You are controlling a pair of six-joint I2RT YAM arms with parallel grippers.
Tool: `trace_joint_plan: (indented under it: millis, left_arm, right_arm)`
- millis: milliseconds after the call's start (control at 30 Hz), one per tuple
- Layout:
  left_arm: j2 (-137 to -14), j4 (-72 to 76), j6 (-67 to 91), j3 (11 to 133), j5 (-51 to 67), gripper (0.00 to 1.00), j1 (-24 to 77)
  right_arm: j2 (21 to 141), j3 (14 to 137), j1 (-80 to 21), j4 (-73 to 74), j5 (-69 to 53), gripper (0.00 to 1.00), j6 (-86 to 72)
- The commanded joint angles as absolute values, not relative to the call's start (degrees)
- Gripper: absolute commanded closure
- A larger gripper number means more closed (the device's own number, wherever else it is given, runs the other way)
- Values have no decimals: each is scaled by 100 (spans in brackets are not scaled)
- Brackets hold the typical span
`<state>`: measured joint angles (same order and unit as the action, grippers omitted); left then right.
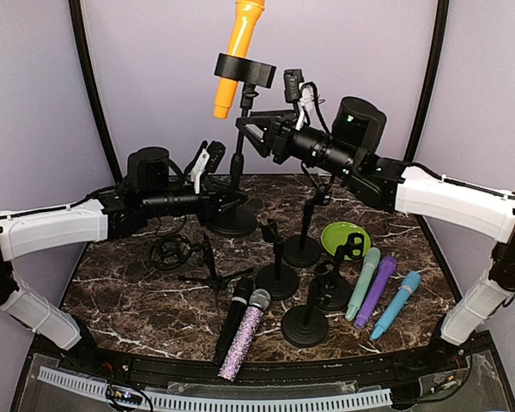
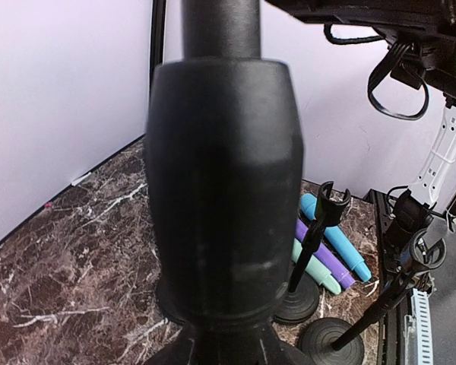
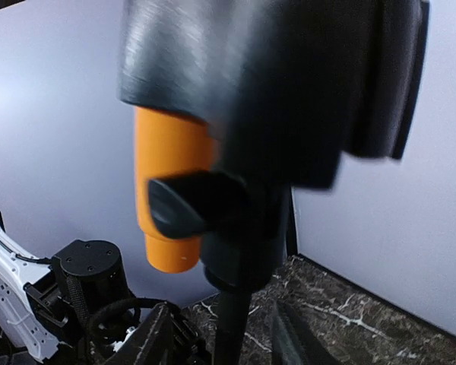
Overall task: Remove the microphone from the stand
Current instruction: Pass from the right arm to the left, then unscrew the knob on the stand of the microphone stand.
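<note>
An orange microphone sits tilted in the black clip of a tall stand at the back of the table. In the right wrist view the microphone shows beside the clip's knob. My right gripper is open just below the clip, and its fingers straddle the thin pole with a gap on each side. Low on the same stand, my left gripper is shut on the pole just below the thick collar, which fills the left wrist view.
Several short empty stands crowd the table's middle, near a green bowl. Teal, purple and blue microphones lie at the right. A black one and a glittery one lie in front. A small tripod stands at the left.
</note>
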<state>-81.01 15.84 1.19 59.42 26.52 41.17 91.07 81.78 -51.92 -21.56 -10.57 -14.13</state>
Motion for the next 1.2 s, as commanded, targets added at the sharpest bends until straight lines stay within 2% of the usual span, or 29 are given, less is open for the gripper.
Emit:
trace_joint_plan:
  millis: [0, 167, 300, 467, 700, 833, 933, 1167]
  left_arm:
    - [-7429, 2394, 518, 5910, 2804, 100, 4132]
    - [-7093, 2388, 597, 5845, 2753, 100, 4134]
    - [-6956, 2366, 531, 5670, 2572, 100, 4133]
    - [-7000, 2305, 518, 5517, 2228, 100, 4133]
    - [-7083, 2344, 522, 5443, 2181, 100, 4134]
    - [-7088, 2424, 551, 5395, 2244, 100, 4135]
    - [-7121, 2421, 560, 5410, 2304, 100, 4139]
    - [-7141, 2427, 569, 5408, 2378, 100, 4135]
  right_arm:
    - [8655, 7876, -5229, -2484, -887, 42, -1391]
    - [8443, 7479, -5230, -2283, -1065, 28, -1411]
    - [8510, 7439, -5258, -2249, -1343, 25, -1655]
    - [8815, 7581, -5535, -2340, -1206, 33, -1785]
    - [9144, 7769, -5850, -2277, -734, 37, -1710]
    - [9281, 7841, -5893, -2277, -356, 50, -1805]
    - [9353, 7923, -5902, -2299, -315, 56, -1792]
    - [9579, 8213, -5918, -2302, -419, 58, -1767]
